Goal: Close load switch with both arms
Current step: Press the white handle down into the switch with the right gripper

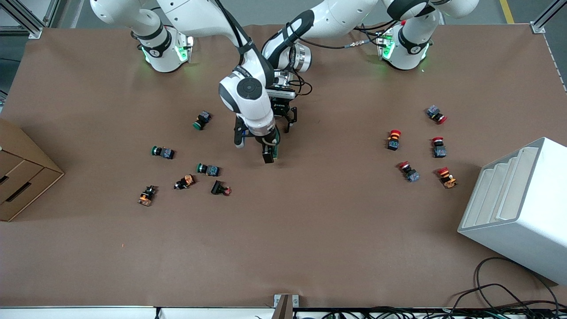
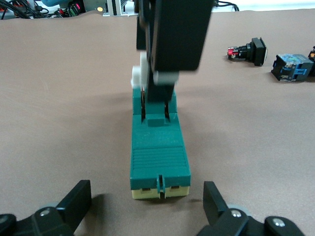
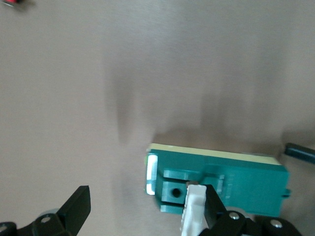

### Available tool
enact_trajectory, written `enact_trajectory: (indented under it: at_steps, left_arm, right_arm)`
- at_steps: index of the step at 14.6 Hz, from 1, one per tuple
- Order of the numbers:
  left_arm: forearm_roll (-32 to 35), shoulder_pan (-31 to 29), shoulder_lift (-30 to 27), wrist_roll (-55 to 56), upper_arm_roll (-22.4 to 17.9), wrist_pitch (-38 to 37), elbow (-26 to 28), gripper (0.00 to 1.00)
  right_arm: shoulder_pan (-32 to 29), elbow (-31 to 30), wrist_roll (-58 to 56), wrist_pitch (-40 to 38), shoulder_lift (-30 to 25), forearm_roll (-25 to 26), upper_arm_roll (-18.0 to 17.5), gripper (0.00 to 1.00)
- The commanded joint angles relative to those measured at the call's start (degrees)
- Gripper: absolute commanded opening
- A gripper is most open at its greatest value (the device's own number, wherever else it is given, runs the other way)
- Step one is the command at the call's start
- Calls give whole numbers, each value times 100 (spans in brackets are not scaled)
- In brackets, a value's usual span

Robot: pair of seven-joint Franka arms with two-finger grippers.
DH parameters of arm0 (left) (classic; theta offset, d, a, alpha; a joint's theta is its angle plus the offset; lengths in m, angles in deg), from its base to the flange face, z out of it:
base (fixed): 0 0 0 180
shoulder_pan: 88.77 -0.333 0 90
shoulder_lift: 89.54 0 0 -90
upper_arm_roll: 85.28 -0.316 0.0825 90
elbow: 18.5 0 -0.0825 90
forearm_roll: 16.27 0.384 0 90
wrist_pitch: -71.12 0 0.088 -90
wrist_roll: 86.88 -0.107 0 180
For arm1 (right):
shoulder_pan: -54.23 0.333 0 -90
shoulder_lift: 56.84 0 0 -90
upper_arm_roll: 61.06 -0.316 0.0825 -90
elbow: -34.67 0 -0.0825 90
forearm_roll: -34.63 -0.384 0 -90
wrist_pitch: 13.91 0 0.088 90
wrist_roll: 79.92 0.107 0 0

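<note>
Centrally on the brown paper-covered surface (image 1: 310,230) lies the load switch (image 2: 158,157), a long dark-green plastic block with a cream underside and a white tab at one end, placed between the cluster of green-capped round push buttons (image 1: 208,169) toward the right arm's end and the group of red-capped round push buttons (image 1: 393,139) toward the left arm's end. Over it stands the right pincer (image 1: 268,153), fingers spread wide in its wrist view, with one black fingertip (image 3: 209,204) pressed against the white lever in the block's slotted recess, gripping nothing. Close by, the left pincer (image 2: 147,206) hangs low at the switch's plain end, its two black fingers open on either side of the block without touching it. No lettering can be read on the switch. A white plastic stepped rack (image 1: 518,204) and a cardboard box (image 1: 22,173) sit at the surface's ends.
</note>
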Motion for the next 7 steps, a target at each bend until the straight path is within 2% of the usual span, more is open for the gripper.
enact_trajectory:
  at_steps: [1, 7]
  left_arm:
    - [121, -22, 37, 135, -25, -38, 47, 100]
    - [121, -31, 37, 126, -25, -38, 47, 100]
  right_arm:
    - [-176, 171, -68, -17, -14, 5, -28, 100]
    - [-282, 417, -165, -8, 178, 5, -28, 100]
